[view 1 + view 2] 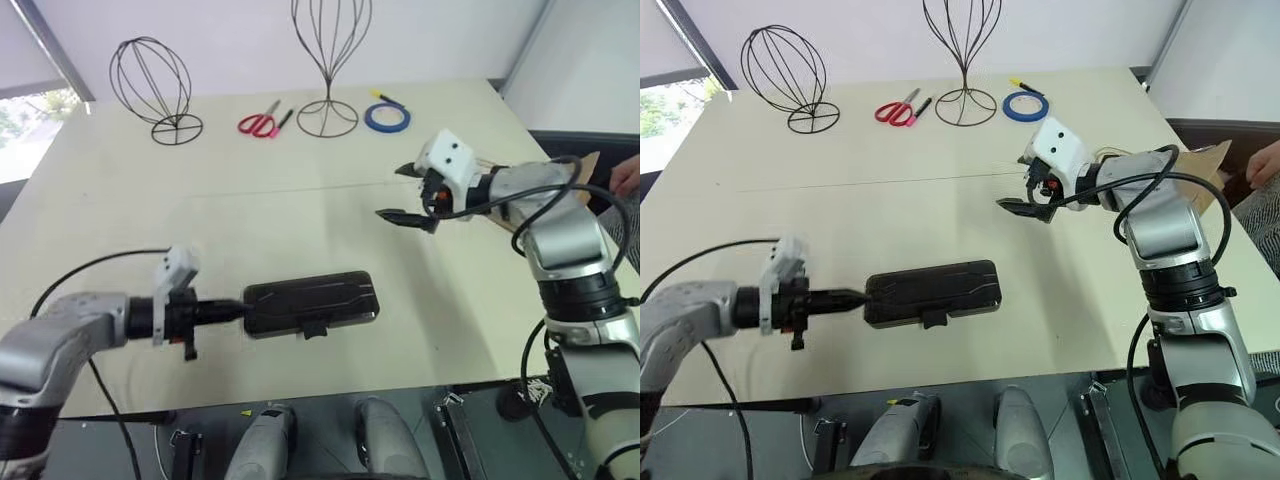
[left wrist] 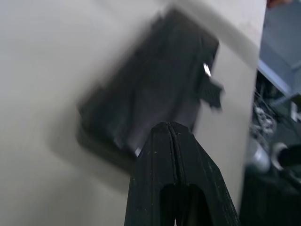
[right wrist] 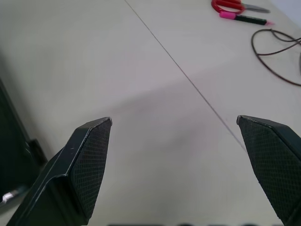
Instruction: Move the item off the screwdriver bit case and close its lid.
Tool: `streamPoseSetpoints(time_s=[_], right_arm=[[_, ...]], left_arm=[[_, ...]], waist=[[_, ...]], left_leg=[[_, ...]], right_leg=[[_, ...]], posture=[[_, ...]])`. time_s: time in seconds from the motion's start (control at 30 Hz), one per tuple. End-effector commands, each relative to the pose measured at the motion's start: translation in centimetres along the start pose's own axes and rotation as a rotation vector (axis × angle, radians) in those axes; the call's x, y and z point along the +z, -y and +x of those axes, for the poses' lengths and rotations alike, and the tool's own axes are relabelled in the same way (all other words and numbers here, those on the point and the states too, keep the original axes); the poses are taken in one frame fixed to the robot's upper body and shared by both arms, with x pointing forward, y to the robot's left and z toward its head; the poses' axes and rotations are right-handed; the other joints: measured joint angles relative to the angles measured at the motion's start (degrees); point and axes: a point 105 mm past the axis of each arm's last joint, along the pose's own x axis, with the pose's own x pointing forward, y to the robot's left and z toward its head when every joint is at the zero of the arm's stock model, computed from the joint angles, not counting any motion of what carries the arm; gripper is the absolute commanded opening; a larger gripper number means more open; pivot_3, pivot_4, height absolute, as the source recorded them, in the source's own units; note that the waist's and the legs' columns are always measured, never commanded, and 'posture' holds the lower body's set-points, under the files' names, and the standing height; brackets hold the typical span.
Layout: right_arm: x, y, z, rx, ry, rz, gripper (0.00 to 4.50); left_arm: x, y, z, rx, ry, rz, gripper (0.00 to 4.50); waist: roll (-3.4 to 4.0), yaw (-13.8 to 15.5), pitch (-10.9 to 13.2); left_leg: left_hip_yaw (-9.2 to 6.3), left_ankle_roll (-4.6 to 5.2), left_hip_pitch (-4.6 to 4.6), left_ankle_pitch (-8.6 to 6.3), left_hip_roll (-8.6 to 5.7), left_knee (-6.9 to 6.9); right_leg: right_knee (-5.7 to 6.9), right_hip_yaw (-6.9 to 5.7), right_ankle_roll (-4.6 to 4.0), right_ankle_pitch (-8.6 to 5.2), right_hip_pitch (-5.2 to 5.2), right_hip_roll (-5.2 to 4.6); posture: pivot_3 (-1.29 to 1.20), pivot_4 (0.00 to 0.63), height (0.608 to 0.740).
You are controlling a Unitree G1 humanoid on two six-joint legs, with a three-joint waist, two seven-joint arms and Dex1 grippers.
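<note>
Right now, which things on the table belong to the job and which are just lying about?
Job: the screwdriver bit case, its lid already down; left gripper shut at its end; right gripper open above the table.

Lying about: two wire stands, red scissors, pink marker, blue tape roll.

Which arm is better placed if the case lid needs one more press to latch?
Left, probably. The left gripper, shut, sits right at the end of the closed case. The right gripper hangs open well above the table, away from the case.
</note>
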Motion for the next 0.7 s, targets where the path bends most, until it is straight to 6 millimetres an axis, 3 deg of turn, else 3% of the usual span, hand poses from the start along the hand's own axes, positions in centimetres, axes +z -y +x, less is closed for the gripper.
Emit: streamPoseSetpoints(time_s=[0.03,0.1,0.2,0.43,0.57,0.7], right_arm=[[2.2,-2.0,0.1,0.071,0.088,0.096,4.44],[2.4,-3.7,0.1,0.135,0.094,0.182,4.44],[2.9,-6.8,-0.3,0.257,0.099,0.294,3.59],[0.8,-14.5,-1.0,0.548,-0.053,0.457,0.01],[-0.8,-16.6,-0.6,0.612,-0.150,0.567,0.01],[-0.8,-17.4,0.5,0.622,-0.145,0.658,0.01]], left_arm=[[2.7,-0.4,-0.5,0.033,0.068,0.084,0.00],[4.2,-1.4,-0.3,0.058,0.102,0.124,0.00],[6.7,-2.8,-0.1,0.071,0.134,0.186,0.00],[10.1,-5.2,0.8,0.037,0.112,0.300,0.00],[10.1,-5.9,2.8,-0.029,0.064,0.319,0.00],[9.4,-6.1,5.4,-0.103,0.014,0.312,0.00]], waist=[[-0.01,0.3,0.0],[-0.04,1.1,0.0],[-0.08,1.8,0.0],[-0.10,1.3,0.1],[-0.11,1.2,0.1],[-0.12,1.3,0.0]], left_leg=[[0.00,0.00,0.00,0.00,0.00,0.00],[-0.04,0.00,0.00,0.00,0.00,0.07],[-0.05,0.00,-0.02,0.00,-0.04,0.13],[0.03,0.07,-0.05,-0.04,-0.07,0.10],[0.04,0.07,-0.04,-0.04,-0.04,0.11],[0.04,0.07,-0.04,-0.04,-0.05,0.14]], right_leg=[[0.00,0.00,0.00,0.00,0.00,0.00],[0.00,-0.02,0.00,0.00,0.04,0.02],[-0.01,-0.03,0.00,0.01,0.07,0.01],[-0.07,-0.05,0.03,0.02,0.03,-0.02],[-0.01,-0.06,0.03,0.02,0.02,0.00],[0.01,-0.07,0.04,0.02,0.02,0.01]], posture=[[0.00,0.150,0.740],[0.00,0.150,0.740],[0.00,0.150,0.740],[0.00,0.150,0.740],[0.00,0.150,0.740],[0.00,0.150,0.740]])
